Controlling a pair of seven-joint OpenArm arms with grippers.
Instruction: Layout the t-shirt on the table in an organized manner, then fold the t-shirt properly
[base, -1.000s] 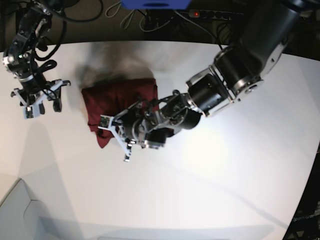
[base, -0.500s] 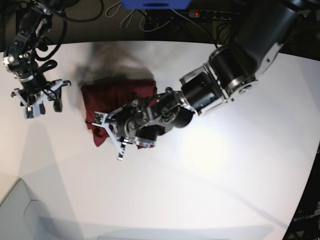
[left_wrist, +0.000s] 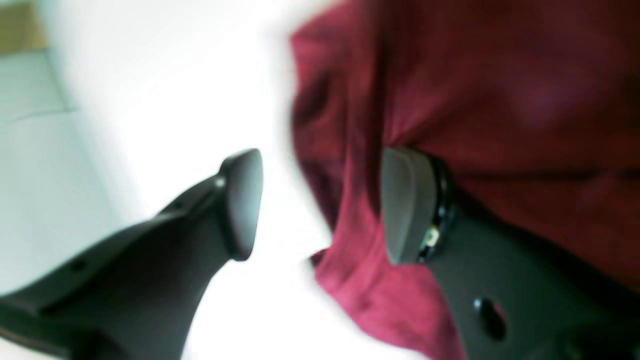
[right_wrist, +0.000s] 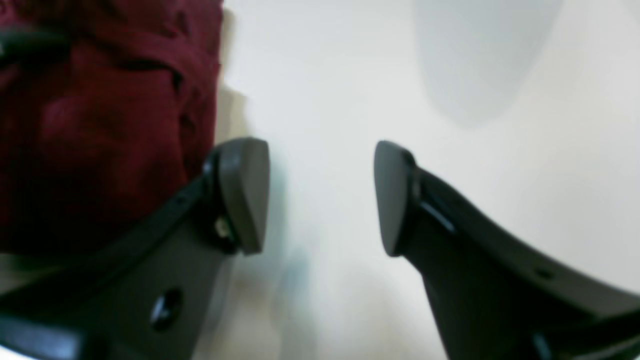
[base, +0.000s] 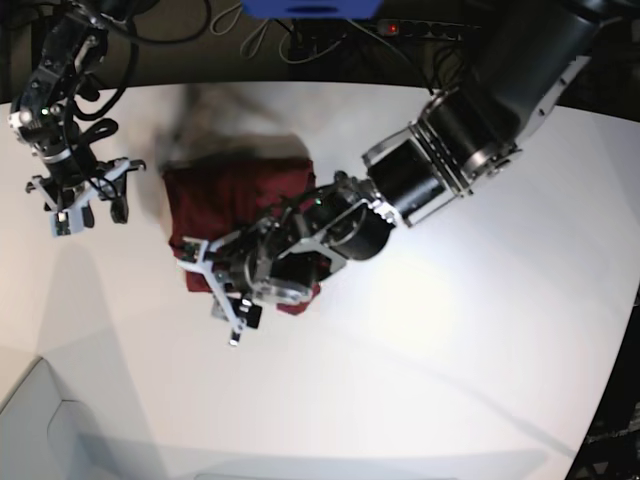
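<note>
Left claw (left_wrist: 320, 205) agape at shirt's (base: 240, 200) lower edge, one finger (left_wrist: 242, 200) over bare table (base: 450, 340), the other against maroon cloth, nothing pinched between. Right claw (right_wrist: 320, 195) likewise wide apart and empty, hanging over white tabletop just beside shirt's edge. From base view: shirt bunched into a compact folded block left of table's centre, left arm (base: 440, 160) reaching across and covering its lower right part; right claw apart from cloth at table's left side. From wrist views only: gaps between fingers and cloth wrinkles close up. No legible writing anywhere. Left wrist view blurred; cloth cut off by frame edges.
</note>
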